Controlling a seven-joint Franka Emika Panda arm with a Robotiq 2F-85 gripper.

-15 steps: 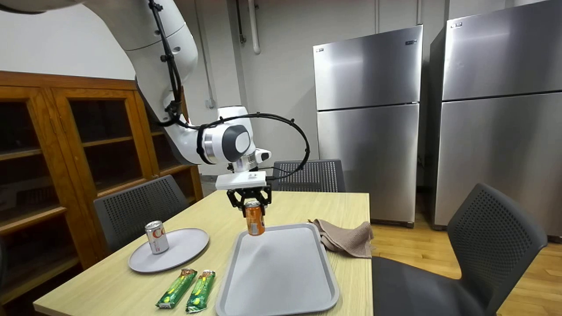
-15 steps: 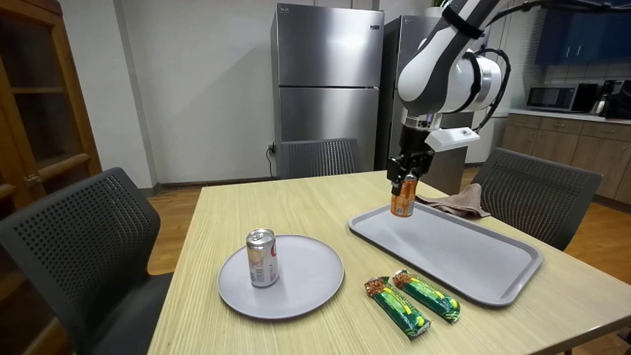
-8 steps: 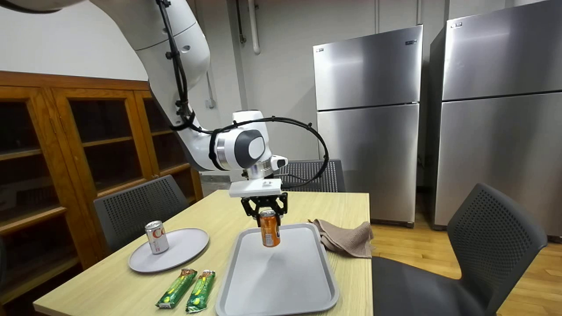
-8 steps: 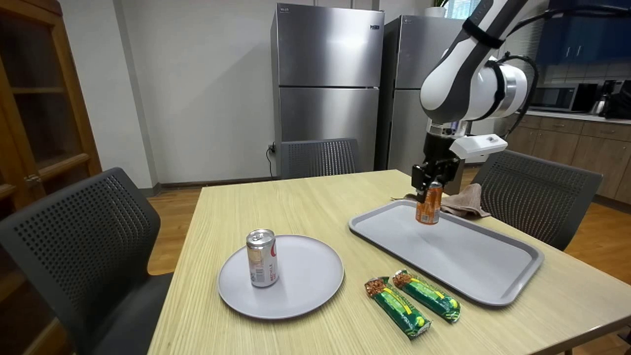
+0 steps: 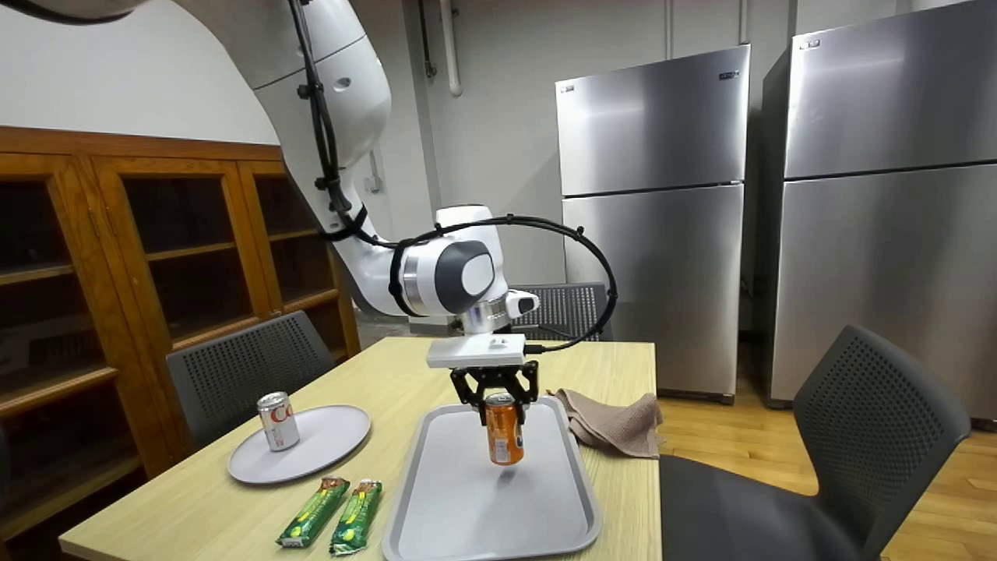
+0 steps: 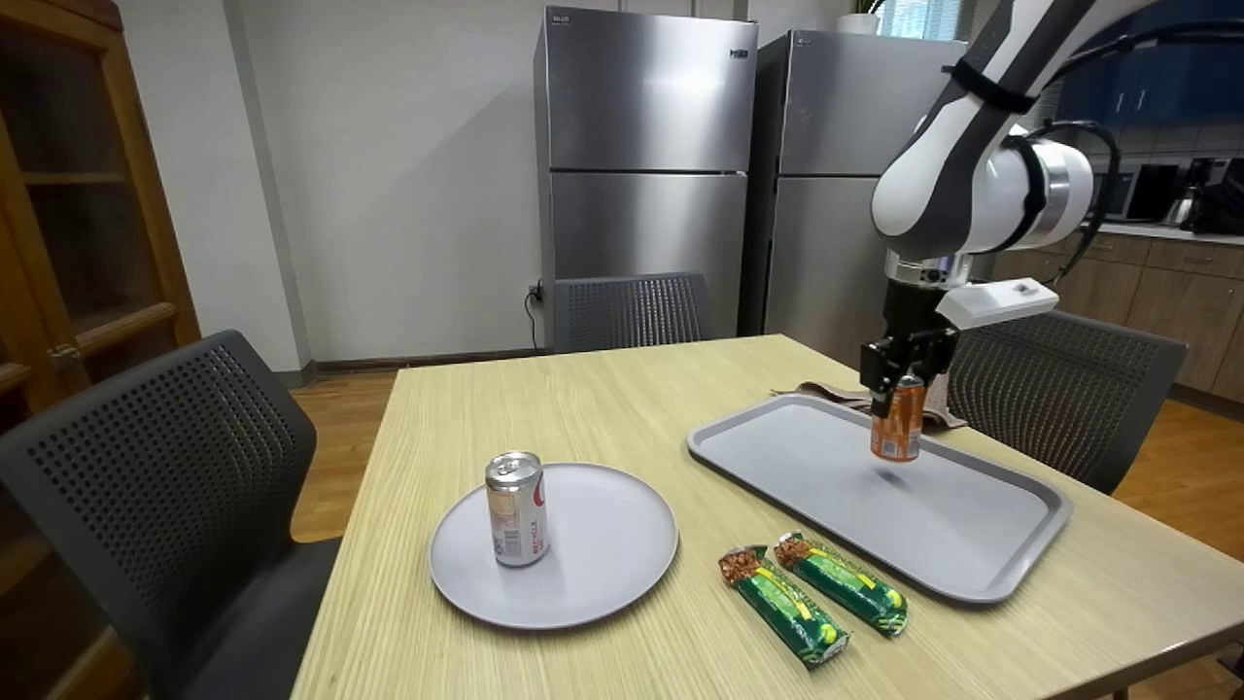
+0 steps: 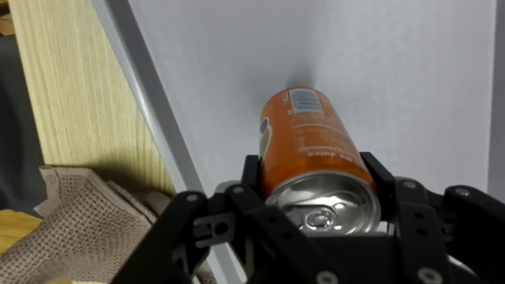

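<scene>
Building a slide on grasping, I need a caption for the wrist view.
Gripper clasping an orange can above a gray tray, brown cloth alongside.

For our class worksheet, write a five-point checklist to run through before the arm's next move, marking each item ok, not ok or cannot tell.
1. Grip: the tool is closed on the orange can from both sides: ok.
2. Support below, before any release: not ok; the can hangs above the grey tray.
3. Can upright: cannot tell; it looks slightly slanted, perhaps from perspective.
4. Silver can out of the way: ok; it stands on the round plate, apart from the tray.
5. Brown cloth off the tray rim: cannot tell; it lies close beside it, contact unclear.
</scene>
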